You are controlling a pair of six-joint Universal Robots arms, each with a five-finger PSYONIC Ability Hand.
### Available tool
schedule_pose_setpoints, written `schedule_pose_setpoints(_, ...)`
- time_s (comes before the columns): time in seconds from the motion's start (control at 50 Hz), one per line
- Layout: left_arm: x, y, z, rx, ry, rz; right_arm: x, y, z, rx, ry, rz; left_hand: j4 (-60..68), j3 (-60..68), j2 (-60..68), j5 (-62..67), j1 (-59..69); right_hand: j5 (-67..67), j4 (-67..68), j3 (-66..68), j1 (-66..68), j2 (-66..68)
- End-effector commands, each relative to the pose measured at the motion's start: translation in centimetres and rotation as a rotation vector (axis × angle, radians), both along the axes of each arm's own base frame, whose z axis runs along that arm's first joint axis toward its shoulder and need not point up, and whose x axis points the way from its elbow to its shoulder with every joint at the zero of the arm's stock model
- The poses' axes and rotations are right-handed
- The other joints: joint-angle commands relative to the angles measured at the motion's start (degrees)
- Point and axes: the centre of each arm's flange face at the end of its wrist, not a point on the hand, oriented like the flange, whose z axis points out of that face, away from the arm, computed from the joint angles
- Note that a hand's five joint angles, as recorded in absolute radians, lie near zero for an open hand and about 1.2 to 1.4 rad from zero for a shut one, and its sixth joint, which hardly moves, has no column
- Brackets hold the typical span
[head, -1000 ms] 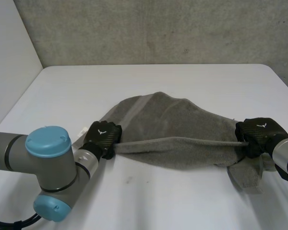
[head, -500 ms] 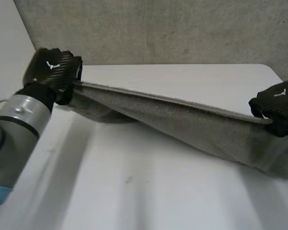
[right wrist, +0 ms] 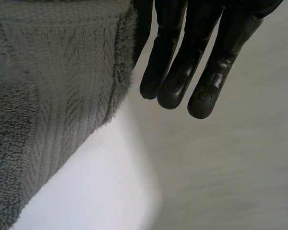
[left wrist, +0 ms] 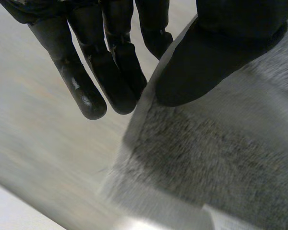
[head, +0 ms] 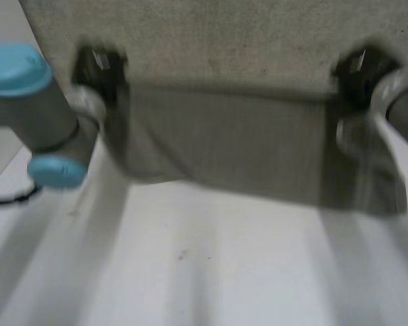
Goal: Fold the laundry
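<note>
A grey towel [head: 224,136] hangs spread in the air above the white table [head: 211,272], stretched level between my two hands. My left hand [head: 98,68] holds its upper left corner. In the left wrist view the thumb [left wrist: 206,52] presses the towel [left wrist: 221,158] against the straight fingers [left wrist: 101,72]. My right hand [head: 359,68] holds the upper right corner. In the right wrist view the towel's ribbed edge [right wrist: 53,96] hangs beside the straight fingers [right wrist: 182,72], and the thumb is hidden behind the cloth. The towel's lower edge hangs just over the table.
A grey concrete wall [head: 224,34] stands behind the table. My left arm with its light-blue caps [head: 27,102] is raised at the left, and the right forearm [head: 374,129] is partly in front of the towel's right side.
Both hands have lifted the towel off the table, from a heap to a slanted stretch and then to a level hanging sheet. The left hand rose the most.
</note>
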Motion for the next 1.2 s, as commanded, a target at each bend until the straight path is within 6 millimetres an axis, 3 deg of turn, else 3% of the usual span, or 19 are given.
schedule_pose_setpoints(0.02,0.4,0.3,13.1,-0.558,0.307,0.076,0.6,0.7,10.4,-0.691,-0.210,-0.026,10.3,10.3,10.2,10.5,11.0,13.3,11.6,12.1,24.5,12.4)
schedule_pose_setpoints(0.08,0.4,0.5,12.0,-0.518,0.288,0.073,0.8,1.1,7.9,-0.609,-0.189,-0.018,10.3,10.3,10.2,10.5,11.0,13.3,11.6,12.1,24.5,12.4)
schedule_pose_setpoints(0.12,0.5,1.0,8.8,-0.417,0.237,0.070,0.8,1.3,6.4,-0.556,-0.175,-0.016,10.3,10.3,10.2,10.5,11.0,13.3,11.6,12.1,24.5,12.4)
schedule_pose_setpoints(0.14,0.5,1.0,8.7,-0.417,0.237,0.070,0.8,1.3,6.4,-0.555,-0.175,-0.016,10.3,10.3,10.2,10.5,11.0,13.3,11.6,12.1,24.5,12.4)
schedule_pose_setpoints(0.18,0.6,1.5,4.4,-0.302,0.181,0.069,0.8,1.5,3.5,-0.455,-0.156,-0.012,10.3,10.3,10.2,10.5,11.0,13.3,11.6,12.1,24.5,12.4)
schedule_pose_setpoints(0.28,1.2,2.4,-1.6,-0.144,0.103,0.076,1.0,2.2,0.0,-0.339,-0.146,0.027,10.3,10.3,10.2,10.5,11.0,13.3,11.6,12.1,24.5,12.4)
schedule_pose_setpoints(0.3,1.2,2.4,-1.6,-0.143,0.102,0.076,1.0,2.2,0.0,-0.339,-0.146,0.027,10.3,10.3,10.2,10.5,11.0,13.3,11.6,12.1,24.5,12.4)
schedule_pose_setpoints(0.34,1.8,3.1,-5.7,-0.036,0.050,0.084,1.7,2.4,-4.2,-0.209,-0.136,0.103,10.3,10.3,10.2,10.5,11.0,13.3,11.6,12.1,24.5,12.4)
schedule_pose_setpoints(0.36,1.8,3.1,-5.7,-0.036,0.049,0.084,1.7,2.4,-4.2,-0.209,-0.136,0.104,10.3,10.3,10.2,10.5,11.0,13.3,11.6,12.1,24.5,12.4)
schedule_pose_setpoints(0.4,2.1,3.5,-7.6,0.015,0.023,0.087,1.9,3.0,-8.6,-0.052,-0.136,0.170,10.3,10.3,10.2,10.5,11.0,13.3,11.6,12.1,24.5,12.4)
schedule_pose_setpoints(0.42,2.2,4.0,-9.3,0.060,0.001,0.085,1.9,3.0,-8.6,-0.051,-0.136,0.171,10.3,10.3,10.2,10.5,11.0,13.3,11.6,12.1,24.5,12.4)
schedule_pose_setpoints(0.44,2.5,4.5,-10.7,0.101,-0.021,0.085,2.0,3.3,-10.9,0.028,-0.136,0.186,10.3,10.3,10.2,10.5,11.0,13.3,11.6,12.1,24.5,12.4)
schedule_pose_setpoints(0.46,2.5,4.5,-10.7,0.101,-0.021,0.085,2.0,3.3,-10.9,0.029,-0.136,0.186,10.3,10.3,10.2,10.5,11.0,13.3,11.6,12.1,24.5,12.4)
schedule_pose_setpoints(0.5,2.8,5.7,-12.8,0.163,-0.054,0.075,1.9,3.9,-15.0,0.177,-0.127,0.185,10.3,10.3,10.2,10.5,11.0,13.3,11.6,12.1,24.5,12.4)
schedule_pose_setpoints(0.6,3.1,6.5,-13.8,0.200,-0.076,0.060,1.5,5.0,-17.3,0.327,-0.127,0.161,10.3,10.3,10.2,10.5,11.0,13.3,11.6,12.1,24.5,12.4)
schedule_pose_setpoints(0.68,3.5,7.0,-13.7,0.207,-0.079,0.062,0.8,5.4,-16.9,0.438,-0.229,0.101,10.3,10.3,10.2,10.5,11.0,-21.1,-22.9,-22.4,-10.0,-22.1)
schedule_pose_setpoints(0.74,4.0,7.1,-13.1,0.199,-0.070,0.073,-0.3,4.9,-15.4,0.465,-0.346,0.029,10.3,10.3,10.2,10.5,11.0,-29.5,-31.2,-30.8,-18.3,-30.4)
schedule_pose_setpoints(0.92,5.3,6.5,-12.2,0.184,-0.056,0.112,-4.0,3.7,-14.5,0.540,-0.636,-0.158,10.3,10.3,10.2,10.5,11.0,-29.0,-30.7,-30.3,-17.9,-29.9)
schedule_pose_setpoints(1.2,6.5,5.8,-11.3,0.167,-0.043,0.147,-5.5,3.3,-16.2,0.580,-0.673,-0.224,10.3,10.3,10.2,10.5,11.0,-26.5,-28.2,-27.7,-15.3,-27.4)
